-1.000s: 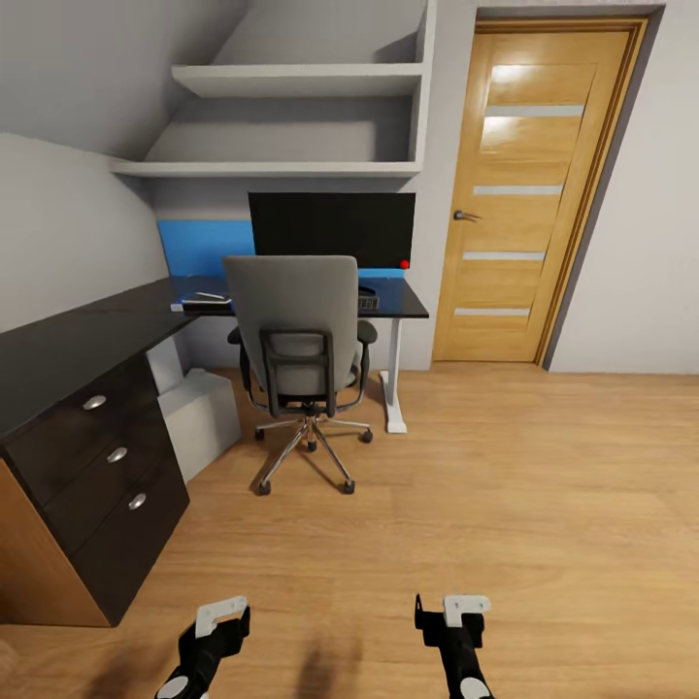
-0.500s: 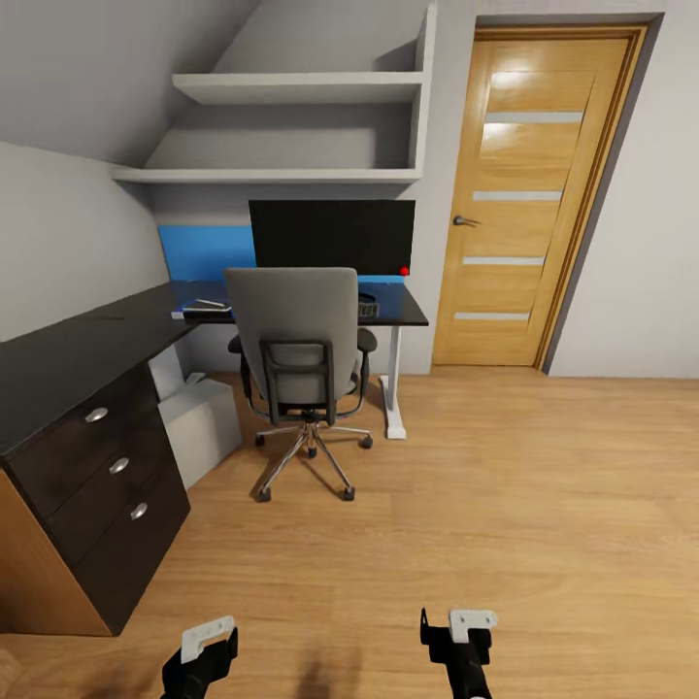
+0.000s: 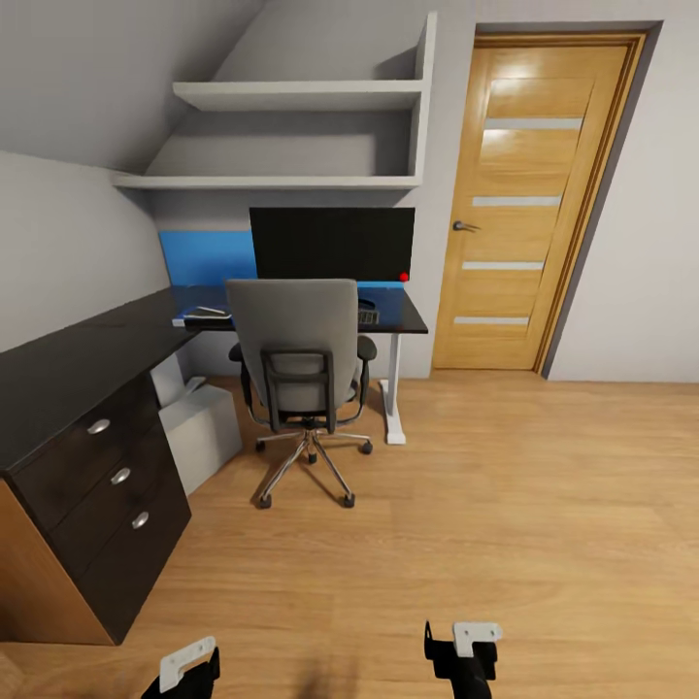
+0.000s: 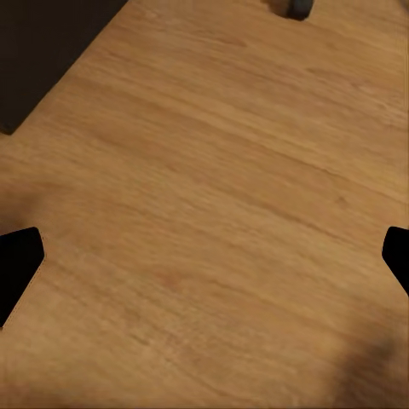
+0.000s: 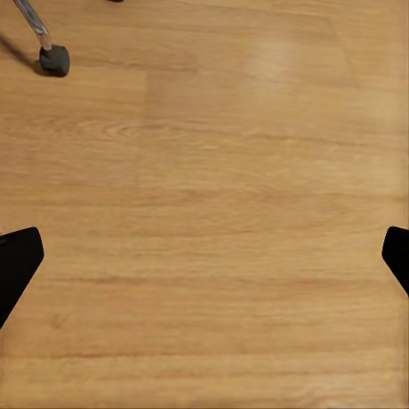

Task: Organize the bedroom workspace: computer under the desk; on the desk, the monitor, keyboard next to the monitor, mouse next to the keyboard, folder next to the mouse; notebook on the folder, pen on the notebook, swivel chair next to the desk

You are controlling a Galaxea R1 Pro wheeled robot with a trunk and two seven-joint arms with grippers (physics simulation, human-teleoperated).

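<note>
Both hands hang low over the bare wooden floor (image 3: 505, 505), each with fingers spread wide and holding nothing: the left hand (image 4: 204, 256) and the right hand (image 5: 204, 256) are carried clear of everything, probably for travel. Ahead, the swivel chair (image 3: 296, 364) stands tucked against the black worktop (image 3: 78, 354), its back hiding the seat, so I cannot tell whether the folder lies there. On the worktop the monitor (image 3: 332, 243) stands in front of a blue panel (image 3: 206, 257), and the notebook (image 3: 207, 314) lies near its left. Beneath sits the computer (image 3: 202, 432), already where it belongs
</note>
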